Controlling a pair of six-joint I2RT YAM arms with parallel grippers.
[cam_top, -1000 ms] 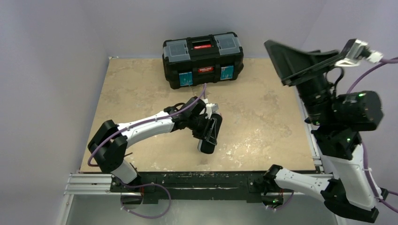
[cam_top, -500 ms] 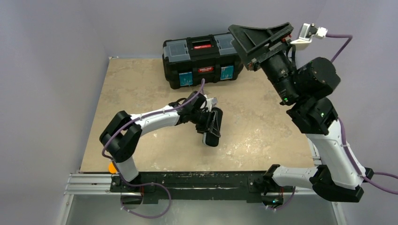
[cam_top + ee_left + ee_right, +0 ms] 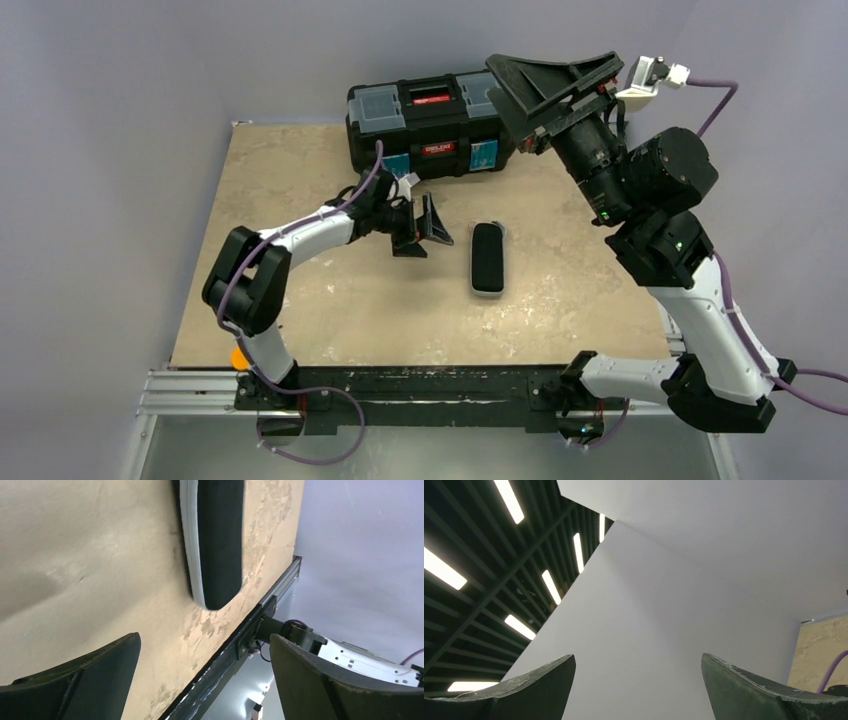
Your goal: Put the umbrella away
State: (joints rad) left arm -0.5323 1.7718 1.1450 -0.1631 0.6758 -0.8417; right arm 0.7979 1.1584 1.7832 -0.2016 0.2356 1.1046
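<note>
Left gripper (image 3: 424,226) is down low over the tan stone-look bench (image 3: 300,180), about mid-bench. Jaws are spread wide w/ nothing between them, not touching anything afaict. Left wrist cam agrees: the two dark fingers (image 3: 90,675) sit far apart at the bottom of the frame, w/ only bare bench in the gap.

Just to its right, but apart from it, there's a small dark oblong thing w/ a pale rim (image 3: 487,258). It lies flat on the bench, long axis running near-to-far. Nothing is holding it.

Right gripper (image 3: 555,75) is up high in the air on the right side, near the far right end of the black plastic toolbox w/ red handle and see-through lid compartments (image 3: 432,120). Its jaws are wide open too and empty. The right wrist cam mostly shows pale wall (image 3: 684,595) and ceiling light strips (image 3: 444,569) past the fingers, so it's pointing upward.

The toolbox sits at the far edge of the bench, lid down.

Umbrella: can't make it out for sure in any of the 3 views, so can't tell where it is. Neither set of jaws has it.
</note>
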